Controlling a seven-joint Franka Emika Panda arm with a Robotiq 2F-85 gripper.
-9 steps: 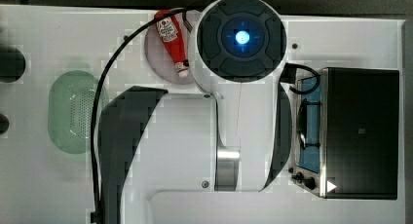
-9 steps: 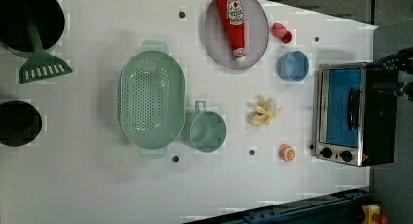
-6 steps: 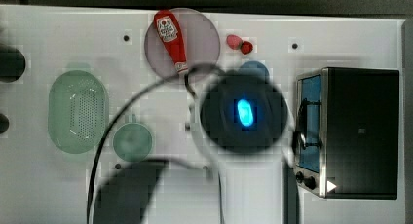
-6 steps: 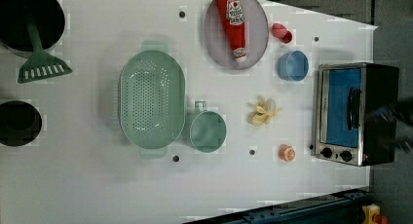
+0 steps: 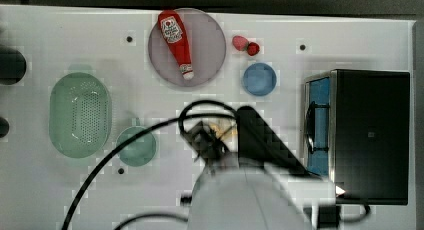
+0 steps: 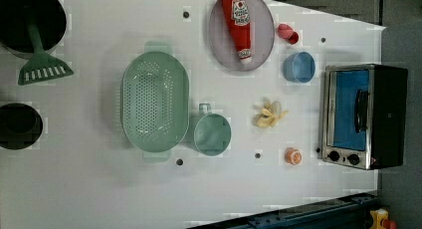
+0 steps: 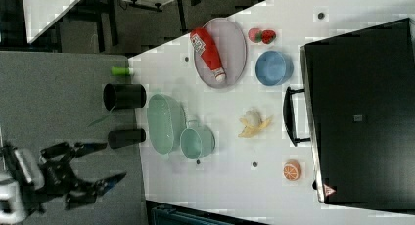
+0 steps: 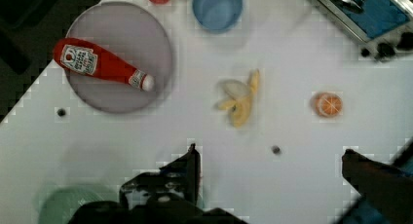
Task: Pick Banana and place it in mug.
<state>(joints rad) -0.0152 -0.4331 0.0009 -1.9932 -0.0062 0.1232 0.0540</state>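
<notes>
Pincer stands wide apart, empty, above the banana. Risk: the splayed peel slips a shallow grip, or snags the mug rim

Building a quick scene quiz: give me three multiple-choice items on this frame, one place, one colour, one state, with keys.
1. In the left view, the banana lies:
A. inside the colander
B. on the table between mug and oven
C. on the plate

2. The handleless bowl is:
A. blue
B. red
C. yellow

3. The mug is:
A. tipped over
B. holding the banana
C. upright and empty

Answers:
1 B: it sits on bare table, to the left view's right of the mug, short of the oven.
2 A: its whole body is blue.
3 C: its open mouth shows a bare teal inside.
</notes>
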